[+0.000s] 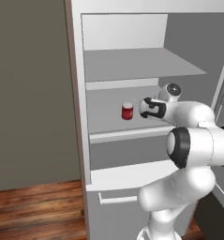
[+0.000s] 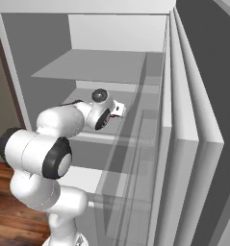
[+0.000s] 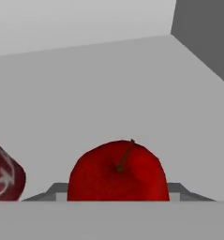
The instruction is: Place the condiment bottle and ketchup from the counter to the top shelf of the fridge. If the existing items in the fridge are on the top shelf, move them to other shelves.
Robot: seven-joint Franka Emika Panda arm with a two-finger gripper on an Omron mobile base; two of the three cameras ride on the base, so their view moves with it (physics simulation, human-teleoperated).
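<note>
From the left base view I have the arm reaching into the fridge (image 1: 80, 93) at the second shelf (image 1: 127, 133), gripper (image 1: 146, 108) just right of the red jar (image 1: 127, 111); the top shelf (image 1: 141, 65) above is bare. The right base view hides the fingers behind the wrist, so I cannot tell the jaws there. In the hand view the red apple (image 3: 118, 171) sits between the fingers, jaws narrowed on it. I judge I'm relocating the existing items; next comes a release and clean withdrawal.

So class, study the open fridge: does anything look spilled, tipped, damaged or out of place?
Nothing stands out. The short red jar with a white lid stands upright on a grey shelf, and the round red apple looks whole.
</note>
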